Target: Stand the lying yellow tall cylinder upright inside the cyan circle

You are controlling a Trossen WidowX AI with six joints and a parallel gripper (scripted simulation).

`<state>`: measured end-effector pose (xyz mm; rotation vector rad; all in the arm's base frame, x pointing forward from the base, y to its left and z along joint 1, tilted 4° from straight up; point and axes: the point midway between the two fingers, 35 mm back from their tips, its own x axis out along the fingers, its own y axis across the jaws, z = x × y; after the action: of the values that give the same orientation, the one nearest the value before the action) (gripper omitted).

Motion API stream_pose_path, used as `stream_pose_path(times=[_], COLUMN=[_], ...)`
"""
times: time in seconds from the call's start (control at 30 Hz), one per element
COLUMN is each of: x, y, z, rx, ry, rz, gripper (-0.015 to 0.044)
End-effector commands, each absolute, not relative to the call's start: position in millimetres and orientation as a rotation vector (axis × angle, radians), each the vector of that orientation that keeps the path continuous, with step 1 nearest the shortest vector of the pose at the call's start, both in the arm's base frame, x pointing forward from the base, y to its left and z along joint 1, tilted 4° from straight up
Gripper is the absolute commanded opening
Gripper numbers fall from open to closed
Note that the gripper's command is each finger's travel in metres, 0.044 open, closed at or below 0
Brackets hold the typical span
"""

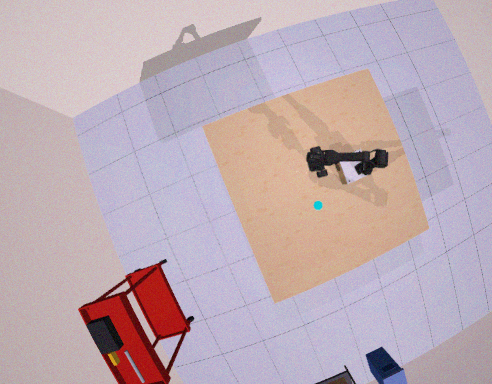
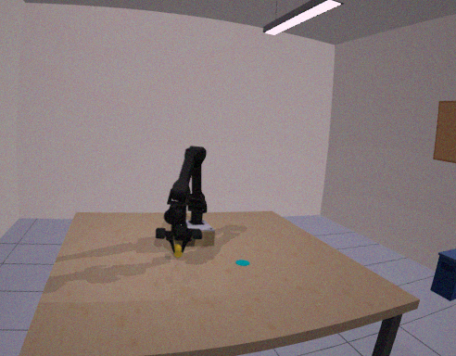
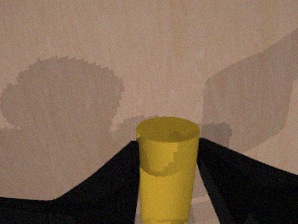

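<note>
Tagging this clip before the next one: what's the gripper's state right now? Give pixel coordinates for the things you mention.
Gripper (image 1: 317, 162) (image 2: 178, 251) (image 3: 166, 147): closed on the yellow cylinder (image 2: 178, 253) (image 3: 167, 185), one finger on each side of it.

top: high, down | exterior: level, faces arm | both share table (image 1: 270, 225) (image 2: 176, 297)

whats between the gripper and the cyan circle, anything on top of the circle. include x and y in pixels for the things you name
Nothing sits on the cyan circle (image 1: 318, 205) (image 2: 242, 262); bare table top lies between it and the gripper (image 2: 178, 247) (image 3: 166, 147). Whatever is under the flat circle cannot be seen.
</note>
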<state>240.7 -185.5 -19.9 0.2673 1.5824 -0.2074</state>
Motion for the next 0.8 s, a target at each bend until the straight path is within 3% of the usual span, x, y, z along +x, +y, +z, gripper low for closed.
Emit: stream_pose_path(times=[0.0,0.77], x=[243,242], y=[-188,-189], z=[-5,69], rx=[0.260,0.260], ry=[1.577,1.577], rz=[-0.209,-0.209], gripper=[0.0105,0.0105])
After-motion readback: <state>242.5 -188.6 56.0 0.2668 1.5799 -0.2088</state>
